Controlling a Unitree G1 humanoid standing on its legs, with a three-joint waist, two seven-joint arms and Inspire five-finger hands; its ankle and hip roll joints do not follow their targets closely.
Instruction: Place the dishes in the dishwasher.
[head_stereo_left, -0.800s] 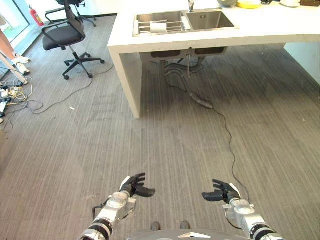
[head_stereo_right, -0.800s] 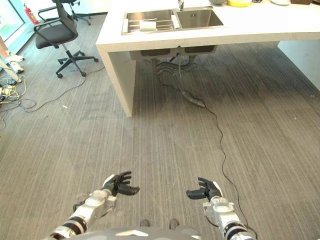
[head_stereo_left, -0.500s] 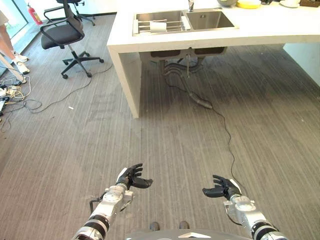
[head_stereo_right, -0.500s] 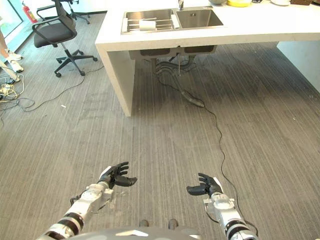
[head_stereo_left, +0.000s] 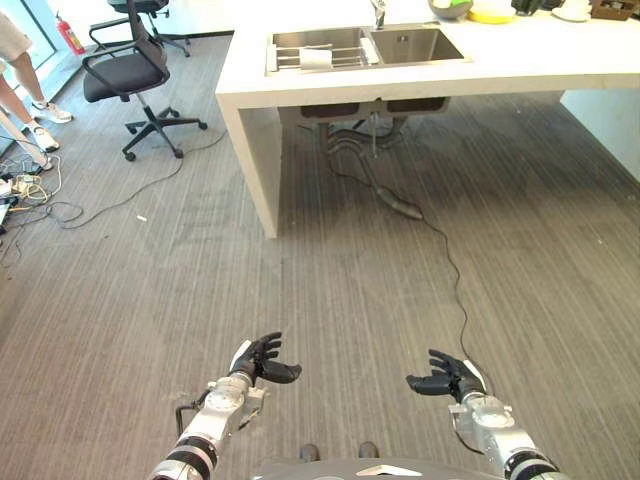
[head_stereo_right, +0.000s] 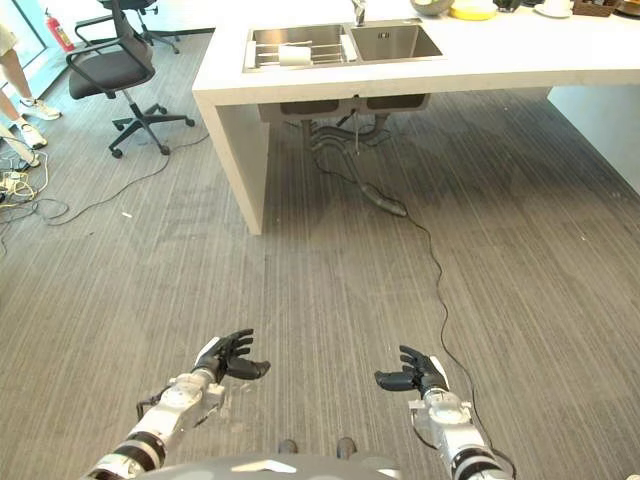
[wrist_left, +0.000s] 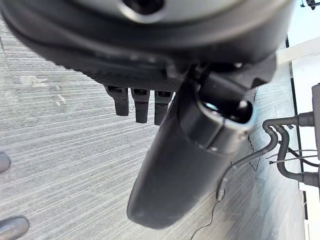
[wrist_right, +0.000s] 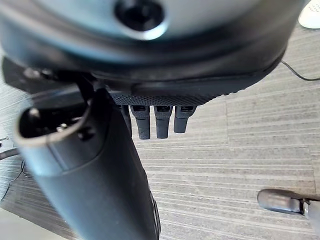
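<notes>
From the left eye view we see the left robot hand (head_stereo_left: 262, 358) and the right robot hand (head_stereo_left: 446, 376) held low over the grey floor (head_stereo_left: 330, 290), both empty with fingers loosely spread. Far ahead stands the white table (head_stereo_left: 520, 60) with a double sink (head_stereo_left: 365, 46); a rack (head_stereo_left: 310, 58) sits in its left basin, and a bowl (head_stereo_left: 450, 8) and a yellow dish (head_stereo_left: 492, 12) rest on the table to the right of the sink.

From the right eye view we see an office chair (head_stereo_right: 115, 70) to the left and a person's legs (head_stereo_right: 22, 75) at the edge.

In the left wrist view our fingers (wrist_left: 135, 102) hang relaxed over the floor.

In the right wrist view the fingers (wrist_right: 160, 120) likewise hold nothing.
</notes>
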